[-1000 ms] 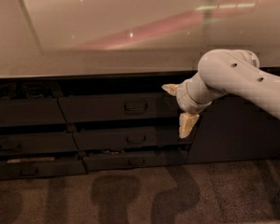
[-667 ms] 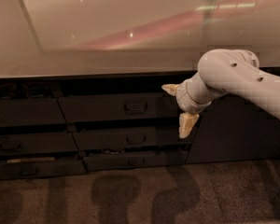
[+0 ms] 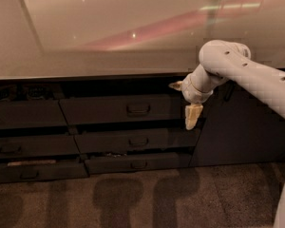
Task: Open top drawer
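Note:
The top drawer is the wide dark front just under the counter edge, with a small dark bar handle at its centre. My gripper hangs in front of the drawer's right end, well to the right of the handle and not touching it. It is open and empty: one pale finger points left and the other points down. The white arm comes in from the right.
Two narrower dark drawers sit below the top one, and more drawers stand to the left. A tall dark cabinet door is on the right. A pale glossy counter lies above and brown carpet below.
The gripper has lowered slightly and moved farther from the camera. The drawers look unchanged.

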Tool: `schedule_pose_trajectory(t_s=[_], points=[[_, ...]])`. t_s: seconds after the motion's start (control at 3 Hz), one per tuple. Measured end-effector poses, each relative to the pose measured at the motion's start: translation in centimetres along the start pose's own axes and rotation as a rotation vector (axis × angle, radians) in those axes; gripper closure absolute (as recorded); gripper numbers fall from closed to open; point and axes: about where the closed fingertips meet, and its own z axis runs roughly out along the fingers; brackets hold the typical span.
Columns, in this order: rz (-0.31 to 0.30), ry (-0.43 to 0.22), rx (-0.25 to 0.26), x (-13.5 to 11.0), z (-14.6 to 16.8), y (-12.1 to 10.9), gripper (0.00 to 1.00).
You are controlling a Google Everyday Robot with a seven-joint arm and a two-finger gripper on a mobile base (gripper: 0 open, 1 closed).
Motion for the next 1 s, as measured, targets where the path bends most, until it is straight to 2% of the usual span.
schedule_pose_trajectory(t_s=[0.33, 0.67, 1.0], points=[[0.001, 0.0, 0.002, 0.1, 0.0, -0.1, 0.0], [-0.031, 0.01, 0.028, 0.0, 0.5, -0.1, 0.0], [-0.1, 0.037, 0.093, -0.1, 1.1, 0.1, 0.0]])
